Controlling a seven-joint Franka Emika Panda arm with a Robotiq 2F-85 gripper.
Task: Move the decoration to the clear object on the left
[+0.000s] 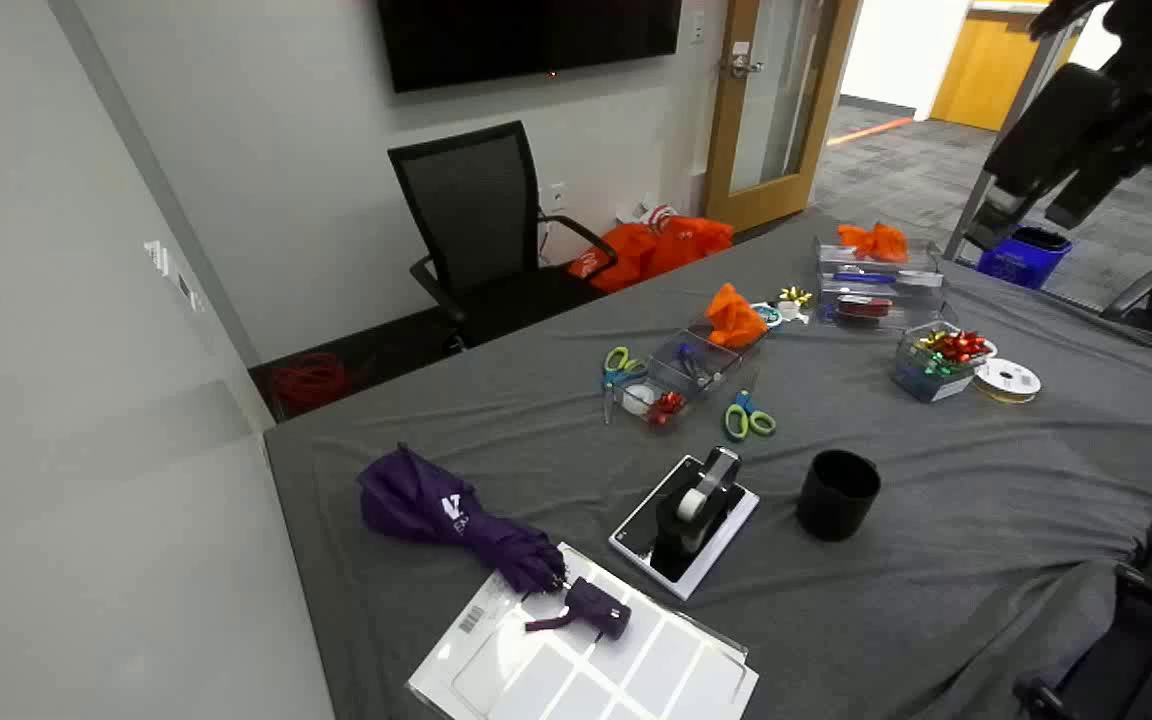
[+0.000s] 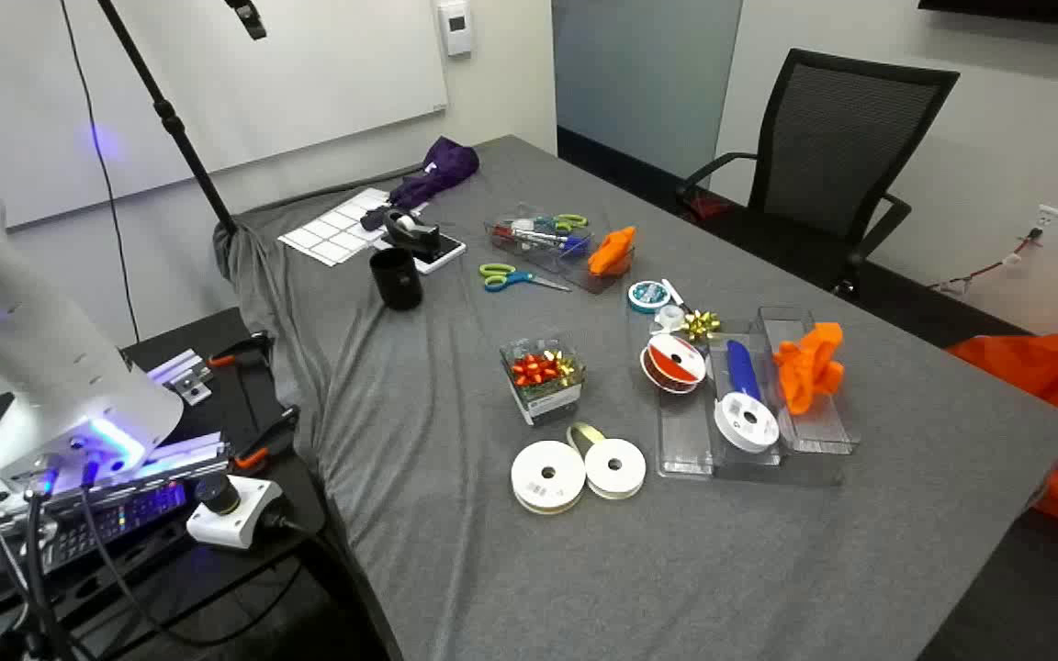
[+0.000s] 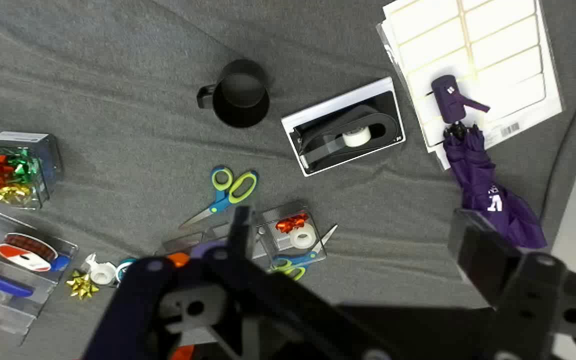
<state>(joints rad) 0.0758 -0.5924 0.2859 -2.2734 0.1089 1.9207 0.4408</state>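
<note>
A small clear container [image 1: 918,385] with red, green and gold bows in it stands on the grey cloth; it also shows in an exterior view [image 2: 547,401] and at the left of the wrist view [image 3: 50,152]. A loose gold bow [image 2: 702,325] lies by the ribbon spools; it also shows in the wrist view [image 3: 82,285]. A red bow [image 3: 291,223] lies in an end compartment of a clear divided tray [image 3: 324,250], beside a white tape roll. My gripper [image 3: 363,245] is wide open and empty, high above the table; it also shows at the upper right [image 1: 1031,212] of an exterior view.
A larger clear organizer [image 2: 685,459] holds an orange cloth and a spool. White spools [image 2: 547,473], scissors [image 1: 748,415], a black mug [image 1: 838,495], a tape dispenser [image 1: 693,515] on a white box, label sheets [image 1: 536,680] and a purple umbrella [image 1: 436,505] lie around.
</note>
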